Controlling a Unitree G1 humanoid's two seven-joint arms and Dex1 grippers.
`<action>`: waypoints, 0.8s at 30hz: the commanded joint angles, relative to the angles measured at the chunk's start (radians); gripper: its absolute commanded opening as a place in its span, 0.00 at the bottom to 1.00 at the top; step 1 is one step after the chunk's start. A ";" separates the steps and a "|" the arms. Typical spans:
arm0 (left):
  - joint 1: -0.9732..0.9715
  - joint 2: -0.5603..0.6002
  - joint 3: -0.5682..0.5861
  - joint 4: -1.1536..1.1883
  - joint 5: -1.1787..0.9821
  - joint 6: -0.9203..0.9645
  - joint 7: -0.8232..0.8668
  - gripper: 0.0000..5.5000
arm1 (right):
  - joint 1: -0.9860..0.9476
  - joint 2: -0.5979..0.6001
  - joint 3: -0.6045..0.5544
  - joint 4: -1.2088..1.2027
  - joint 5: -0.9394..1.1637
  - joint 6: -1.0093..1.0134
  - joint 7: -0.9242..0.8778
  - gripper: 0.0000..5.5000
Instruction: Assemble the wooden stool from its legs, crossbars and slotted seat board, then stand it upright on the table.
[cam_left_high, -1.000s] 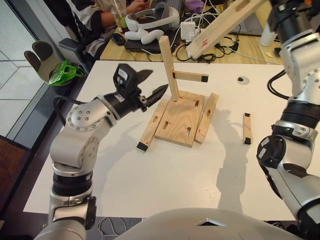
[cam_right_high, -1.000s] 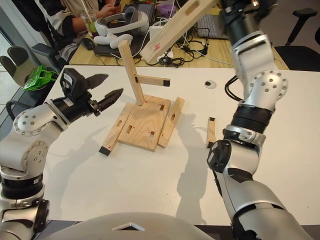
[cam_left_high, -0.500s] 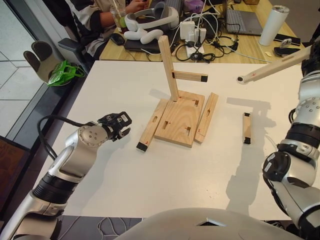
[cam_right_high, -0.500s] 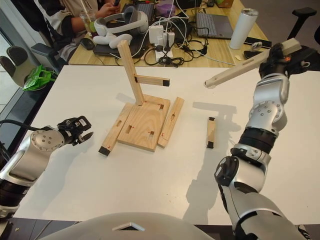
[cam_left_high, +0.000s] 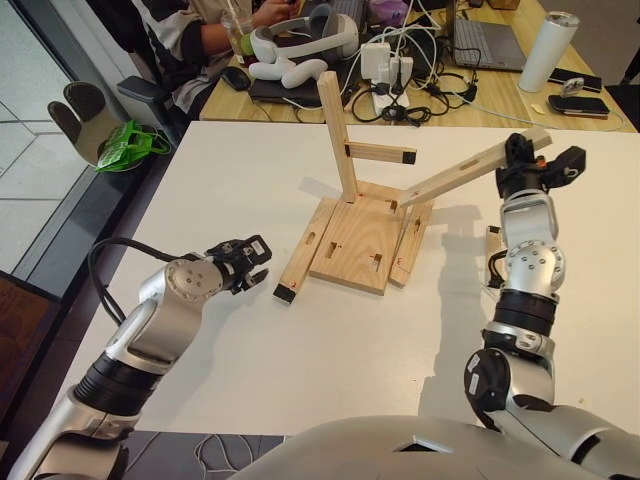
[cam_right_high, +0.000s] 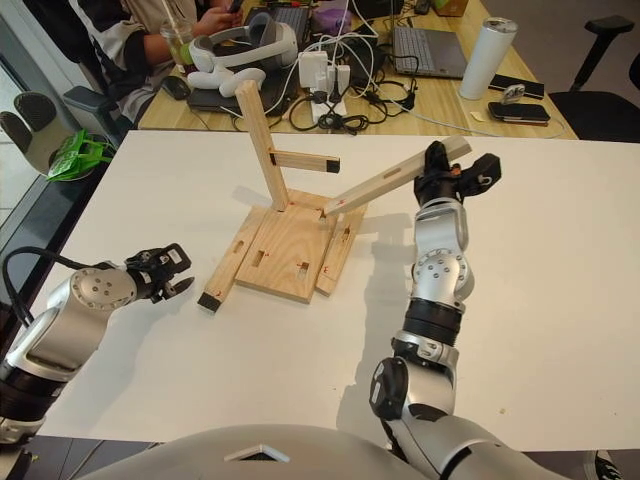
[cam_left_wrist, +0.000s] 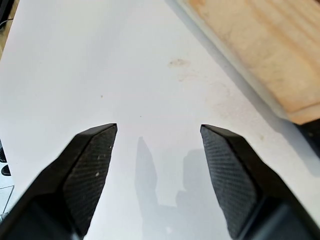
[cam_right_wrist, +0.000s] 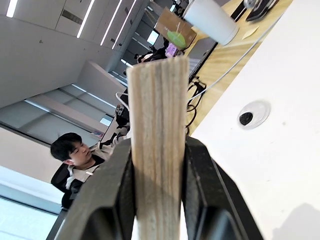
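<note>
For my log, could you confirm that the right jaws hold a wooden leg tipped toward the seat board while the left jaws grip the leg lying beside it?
Not quite: the left jaws are open and empty over the table beside that leg, as the left wrist view shows. The rest stands.

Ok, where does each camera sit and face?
Eye views: on the head, facing down over the white table and pale wooden slotted seat board; both arms show.
Left wrist view: wrist-mounted, looks down onto the table past the open left claw.
Right wrist view: wrist-mounted, looks along the long pale wooden leg in the right claw.
Shared: that leg shows in the eye views too.
</note>
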 joint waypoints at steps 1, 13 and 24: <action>0.008 -0.016 -0.006 -0.027 0.002 0.024 -0.011 0.56 | 0.000 0.023 0.014 -0.006 -0.005 -0.038 0.022 0.18; 0.007 -0.072 0.009 -0.132 -0.069 0.112 -0.043 0.56 | -0.027 -0.082 0.039 0.098 -0.157 -0.099 0.045 0.18; -0.046 -0.176 0.066 -0.251 -0.211 0.231 -0.043 0.56 | -0.078 -0.112 0.040 0.176 -0.140 -0.174 0.261 0.18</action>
